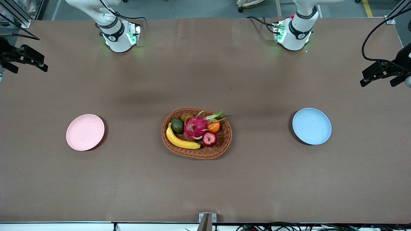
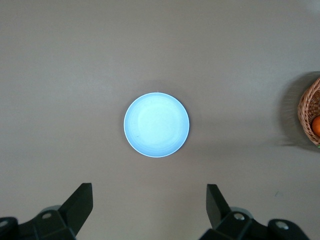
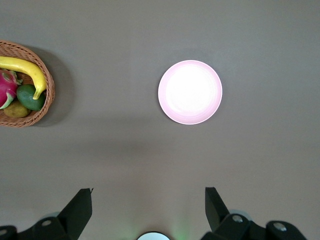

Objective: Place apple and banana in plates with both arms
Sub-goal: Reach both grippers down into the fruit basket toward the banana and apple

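While both tools hung spread and empty, the left tool over the pale blue round plate, the right tool over the pale pink round plate, the curved yellow banana and small dark-red apple lay in the woven wicker basket. Both fruits looked light and smooth; the soft banana probably suited a gentle mid-length grip, the firm apple one across its widest part.

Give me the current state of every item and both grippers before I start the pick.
apple: in basket, not picked
banana: in basket, not picked
wicker basket: upright, holding fruit
pink plate: empty
blue plate: empty
left gripper: open, high over blue plate
right gripper: open, high over table beside pink plate
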Motion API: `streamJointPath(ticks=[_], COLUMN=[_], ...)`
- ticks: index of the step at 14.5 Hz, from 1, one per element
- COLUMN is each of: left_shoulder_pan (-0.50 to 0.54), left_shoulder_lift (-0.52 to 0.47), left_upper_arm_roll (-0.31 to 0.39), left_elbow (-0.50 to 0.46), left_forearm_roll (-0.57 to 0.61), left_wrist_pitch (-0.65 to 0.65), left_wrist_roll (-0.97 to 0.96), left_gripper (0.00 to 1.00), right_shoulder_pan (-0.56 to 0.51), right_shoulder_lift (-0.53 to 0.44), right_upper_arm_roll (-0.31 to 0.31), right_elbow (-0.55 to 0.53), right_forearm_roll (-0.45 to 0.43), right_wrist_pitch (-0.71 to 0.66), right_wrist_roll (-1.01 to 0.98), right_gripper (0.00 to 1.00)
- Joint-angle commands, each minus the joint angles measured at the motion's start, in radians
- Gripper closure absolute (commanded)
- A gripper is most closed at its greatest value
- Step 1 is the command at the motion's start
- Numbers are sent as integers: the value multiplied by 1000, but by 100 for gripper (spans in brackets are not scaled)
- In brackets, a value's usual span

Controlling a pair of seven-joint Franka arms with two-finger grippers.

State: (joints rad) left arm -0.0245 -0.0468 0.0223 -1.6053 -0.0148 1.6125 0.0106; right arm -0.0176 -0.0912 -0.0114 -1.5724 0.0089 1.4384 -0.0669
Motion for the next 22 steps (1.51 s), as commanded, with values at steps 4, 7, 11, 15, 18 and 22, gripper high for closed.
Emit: streamJointPath(ticks=[4,7,11,15,18,22], left_shoulder_pan=[1,2,-8,-21,-98,-222], left_shoulder_lift=[4,5,59,175,267,459], left_upper_arm_roll=[-1,-1,-36,-122,-153,-153], left_elbow=[15,15,15,18,18,137], left_forearm_roll=[-11,-16,-17,-82,-82,-80], left_wrist_pitch=[-2,-2,-3,30,111,170], left_wrist_roll=[9,6,-9,-162,-352,-591], left_gripper=[0,0,0,0,0,0], right_shoulder_pan=[-21,-21,-21,-33,-53,-44], right_shoulder_lift=[-28,-27,-16,47,151,214], right_upper_arm_roll=[7,7,7,5,7,8], right_elbow=[-29,-28,9,14,17,14], right_forearm_roll=[-9,-9,-9,-10,-12,-9], right_wrist_pitch=[4,-4,-4,13,86,145], right_wrist_roll=[-13,-11,-8,-2,-10,13], right_gripper=[0,0,0,0,0,0])
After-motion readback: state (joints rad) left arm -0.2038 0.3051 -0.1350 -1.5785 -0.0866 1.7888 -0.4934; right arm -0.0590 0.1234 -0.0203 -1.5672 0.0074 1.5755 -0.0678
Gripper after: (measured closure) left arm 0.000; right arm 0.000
